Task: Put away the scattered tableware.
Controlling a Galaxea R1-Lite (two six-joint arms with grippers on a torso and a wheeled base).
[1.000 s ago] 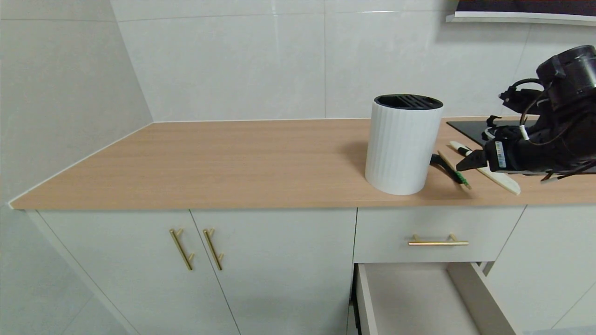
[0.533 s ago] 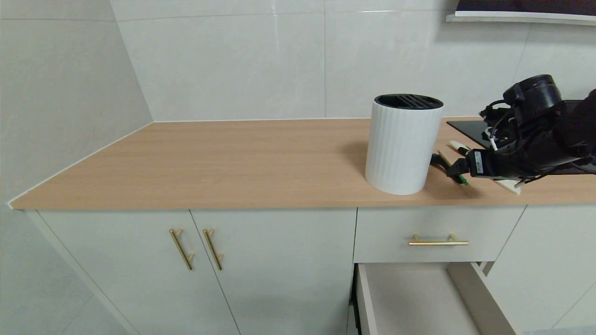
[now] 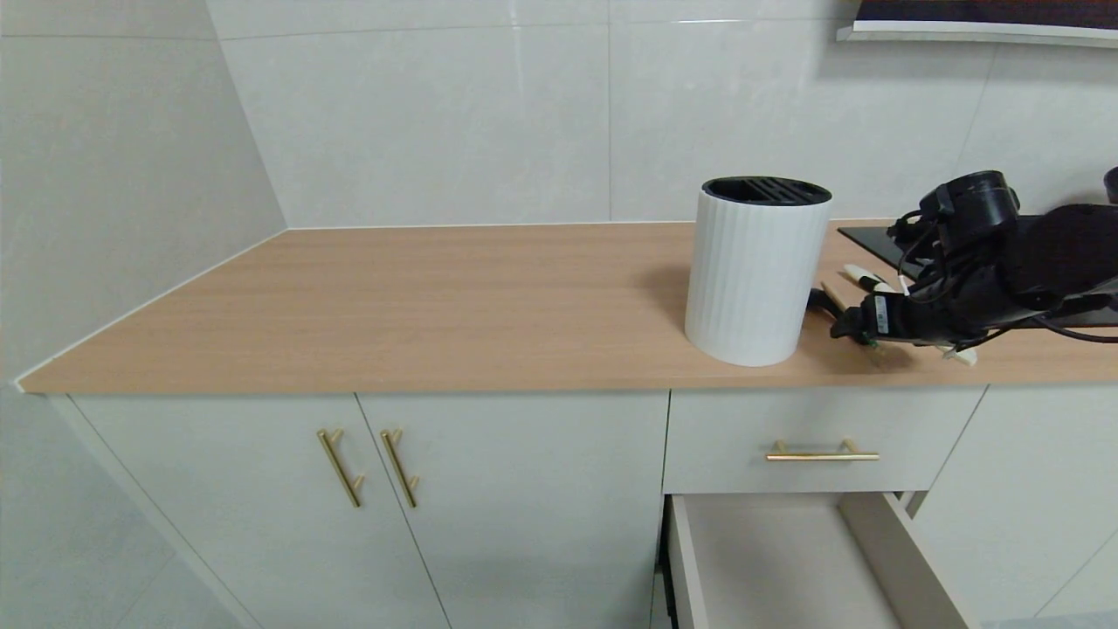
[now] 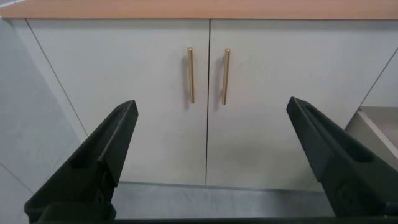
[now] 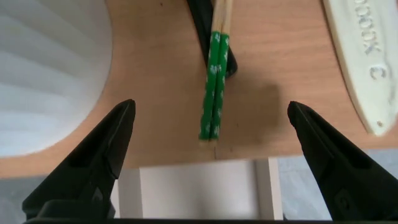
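Observation:
A pair of wooden chopsticks with green ends (image 5: 214,93) lies on the wooden countertop (image 3: 437,297), right of a white ribbed utensil holder (image 3: 755,271) with a black slotted top. A black utensil (image 5: 205,37) lies partly under the chopsticks. A white knife-like piece (image 5: 364,68) lies to their right. My right gripper (image 5: 211,155) is open, low over the counter with the green ends of the chopsticks (image 3: 872,339) between its fingers (image 5: 99,162). My left gripper (image 4: 214,162) is open, down in front of the cabinet doors (image 4: 208,93).
A drawer (image 3: 786,559) stands pulled open below the counter under a closed drawer with a gold handle (image 3: 821,454). A black cooktop (image 3: 882,240) sits at the counter's far right. Tiled wall runs behind; the counter's left stretch is bare wood.
My right arm has dropped and moved left, bringing its gripper down over the green chopstick ends by the holder. Nothing else has moved.

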